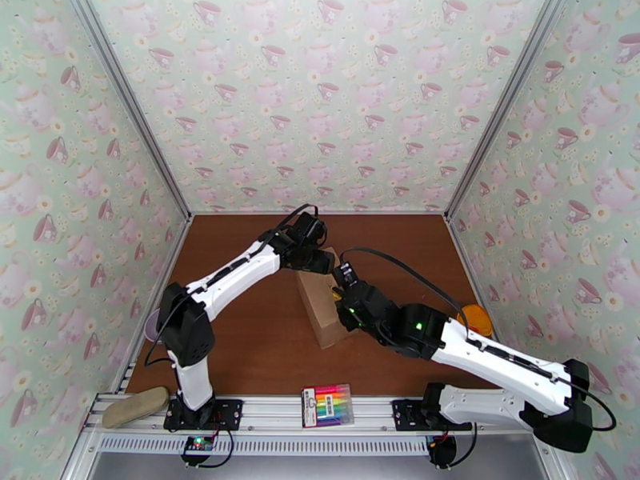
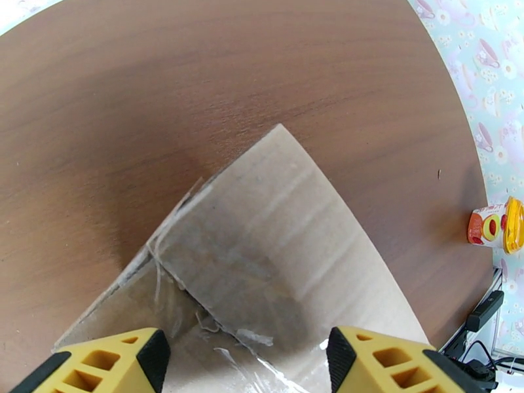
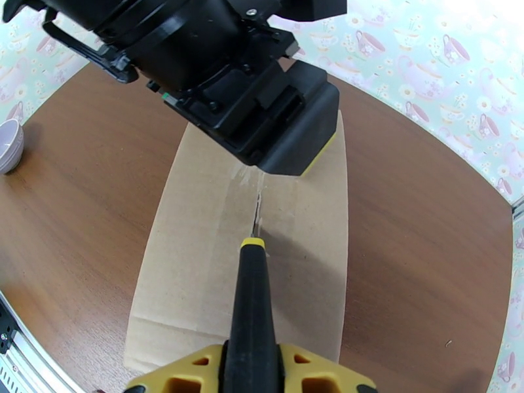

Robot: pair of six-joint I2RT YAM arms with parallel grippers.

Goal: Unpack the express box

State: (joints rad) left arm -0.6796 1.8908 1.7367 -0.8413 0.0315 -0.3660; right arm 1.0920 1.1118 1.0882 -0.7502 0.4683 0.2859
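Observation:
The express box is a tan cardboard carton lying in the middle of the brown table. Its taped top seam runs lengthwise. My left gripper is open over the box's far end, its yellow fingers spread wide above the cardboard top with torn tape between them. My right gripper is shut on a black-handled cutter with a yellow collar. The thin blade tip touches the seam just in front of the left gripper's black body.
A flat pack of rainbow markers lies at the near rail. A tan oblong object sits at the near left corner, a pale bowl by the left wall, and an orange-capped item by the right wall.

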